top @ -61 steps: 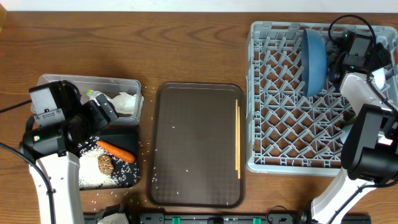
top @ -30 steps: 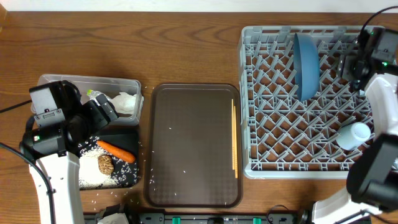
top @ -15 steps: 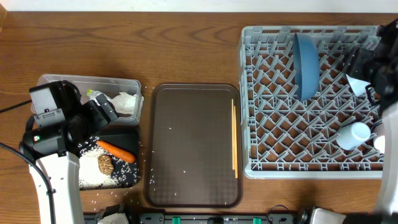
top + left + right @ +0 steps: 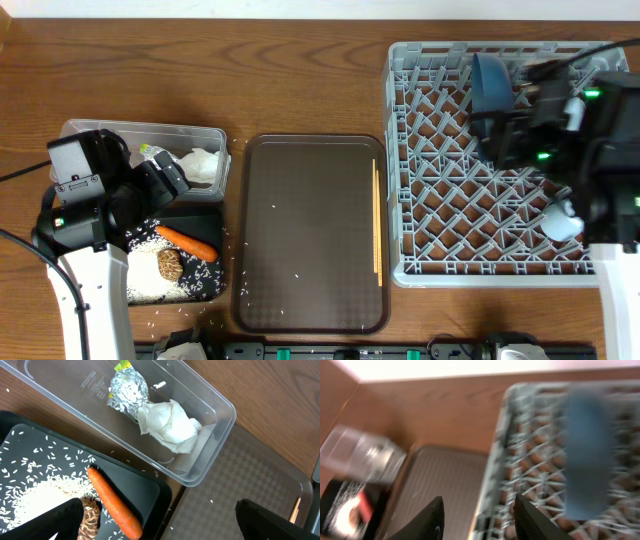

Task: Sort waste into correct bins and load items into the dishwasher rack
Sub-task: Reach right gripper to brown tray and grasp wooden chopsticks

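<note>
Grey plastic forms the dishwasher rack (image 4: pixel 430 215), a square crate with a lattice floor and upright pegs. The right gripper (image 4: pixel 479 516) is held over it, its two dark fingers (image 4: pixel 427 520) spread apart with nothing between them, though that wrist view is badly blurred. A dark brown serving tray (image 4: pixel 310 240), rectangular with rounded corners and a fine chequered texture, is seen ahead of those fingers, between the two arms. The large blue plate (image 4: pixel 488 85) is stood on edge among the pegs, just beside the right arm and partly hidden by it.

The left gripper (image 4: pixel 157 512) is opened wide and is empty. Ahead of it lies the clear rectangular tub (image 4: pixel 220 420) of thin glossy plastic; beneath it lies the shallow black tray (image 4: pixel 145 485), close to the tub's near wall. Thin wooden chopsticks (image 4: pixel 377 225) are laid along the brown tray's edge nearest the rack. A white cup (image 4: pixel 562 222) is glimpsed in the rack under the right arm.

Inside the tub, a crumpled white napkin (image 4: pixel 169 427) is pressed against a creased, foil-sided wrapper (image 4: pixel 127 390) with a yellow-green tip. On the black tray, a smooth tapered orange carrot (image 4: pixel 112 505) lies below the left fingers. Beside it are a ridged brown lump (image 4: pixel 91 519) and loose white rice (image 4: pixel 40 495).
</note>
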`<action>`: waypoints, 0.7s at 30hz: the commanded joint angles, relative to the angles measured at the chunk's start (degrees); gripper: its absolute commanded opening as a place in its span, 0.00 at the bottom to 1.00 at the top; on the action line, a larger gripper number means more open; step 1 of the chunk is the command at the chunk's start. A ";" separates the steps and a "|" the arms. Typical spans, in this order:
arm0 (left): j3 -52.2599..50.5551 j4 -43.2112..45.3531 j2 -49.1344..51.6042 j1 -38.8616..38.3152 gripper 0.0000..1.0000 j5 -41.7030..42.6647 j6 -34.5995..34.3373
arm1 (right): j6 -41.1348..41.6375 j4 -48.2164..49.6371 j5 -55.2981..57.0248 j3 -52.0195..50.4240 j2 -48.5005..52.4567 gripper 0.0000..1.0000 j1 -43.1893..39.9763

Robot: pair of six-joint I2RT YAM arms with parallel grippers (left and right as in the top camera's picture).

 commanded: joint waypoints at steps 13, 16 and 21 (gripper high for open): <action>1.22 -0.17 0.24 0.20 0.98 -0.76 0.94 | 19.21 2.51 20.09 -2.14 17.18 0.38 33.00; 1.22 -0.17 0.24 0.20 0.98 -0.76 0.94 | 22.03 3.19 22.75 -2.14 22.86 0.41 37.09; 1.22 -0.17 0.24 0.20 0.98 -0.76 0.94 | 32.30 0.68 32.24 -2.14 31.95 0.25 41.38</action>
